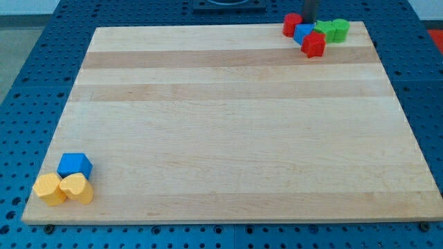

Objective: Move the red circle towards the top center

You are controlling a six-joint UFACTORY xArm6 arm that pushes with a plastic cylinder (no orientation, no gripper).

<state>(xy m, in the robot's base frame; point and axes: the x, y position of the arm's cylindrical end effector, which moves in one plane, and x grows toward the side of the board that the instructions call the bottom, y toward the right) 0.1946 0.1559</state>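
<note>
1. Camera view: red circle sits at the board's upper-right edge, touching a blue block; open wood spreads left.
2. My tip stands just behind them; it carries nothing, and its very end is hard to make out.
3. Red block and two green blocks crowd alongside.

My rod comes down upright from the view's top edge, right of centre. Only its dark lower stretch shows; the arm above is out of frame. My tip sits far back.
</note>
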